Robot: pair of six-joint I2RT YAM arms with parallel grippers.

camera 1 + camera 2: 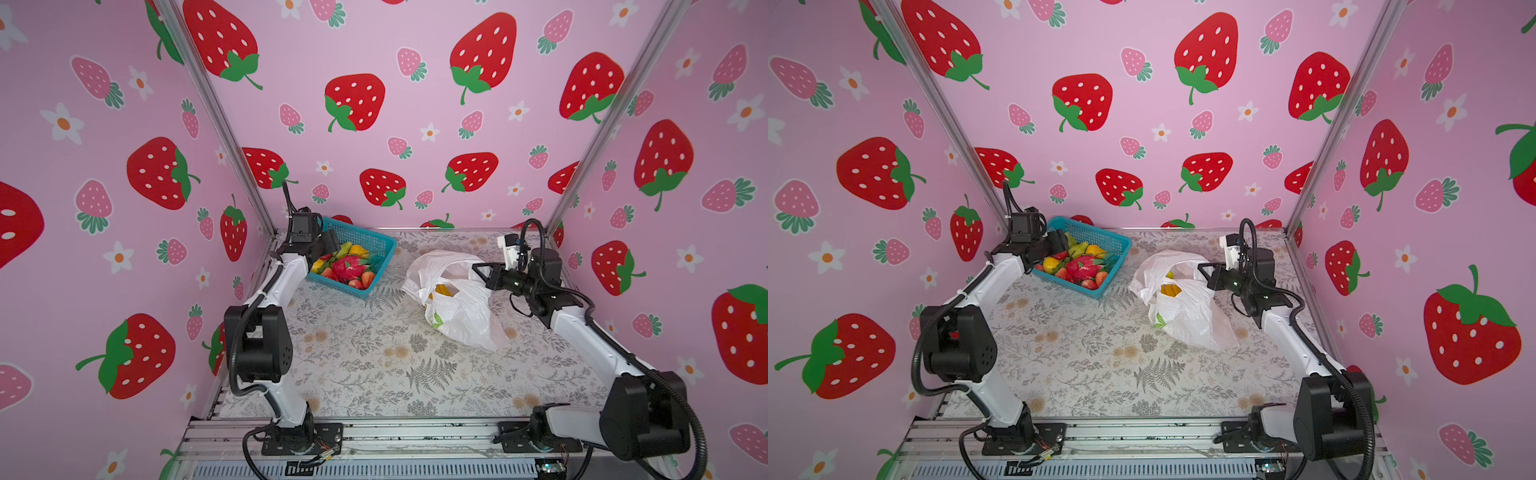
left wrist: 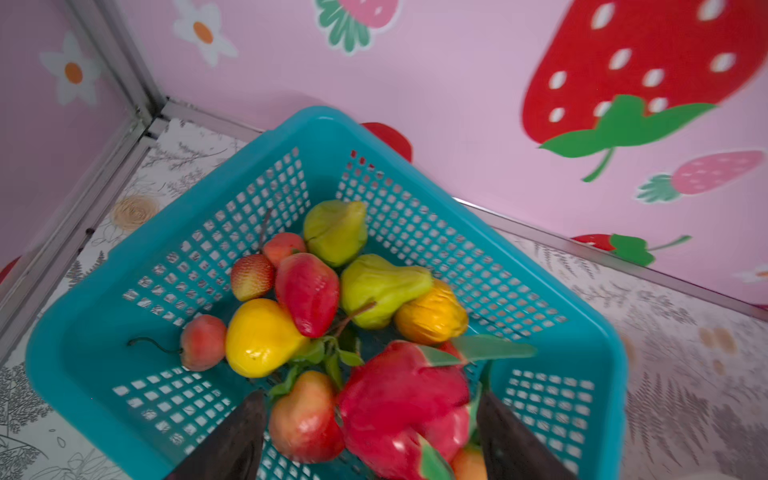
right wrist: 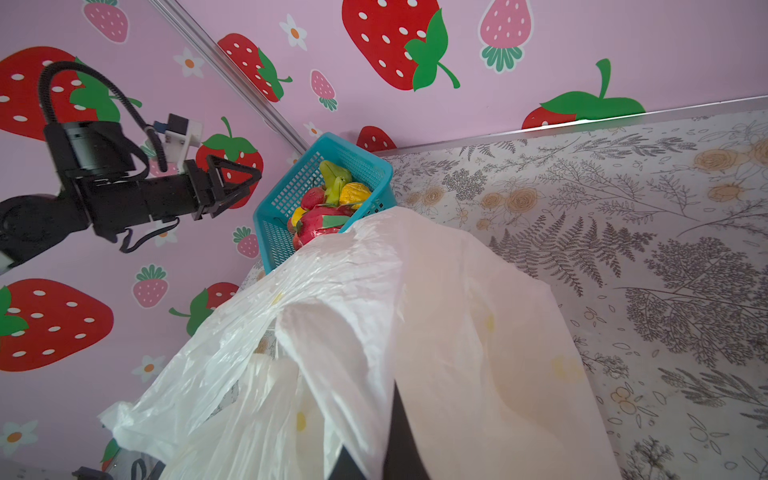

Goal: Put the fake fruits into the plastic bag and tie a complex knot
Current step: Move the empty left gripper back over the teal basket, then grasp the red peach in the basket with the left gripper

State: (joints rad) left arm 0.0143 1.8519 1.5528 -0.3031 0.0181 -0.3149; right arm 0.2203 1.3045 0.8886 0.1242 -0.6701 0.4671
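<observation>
Reaching over the far-left teal basket of fake fruits, the left gripper is spread wide; the right gripper pinches the plastic bag rim, mid-right.

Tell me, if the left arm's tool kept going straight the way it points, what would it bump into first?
Most likely the pink dragon fruit, lying in the teal basket right between the left tool's open fingers. Depth is hard to judge, so a red fruit beside it might touch first.
</observation>
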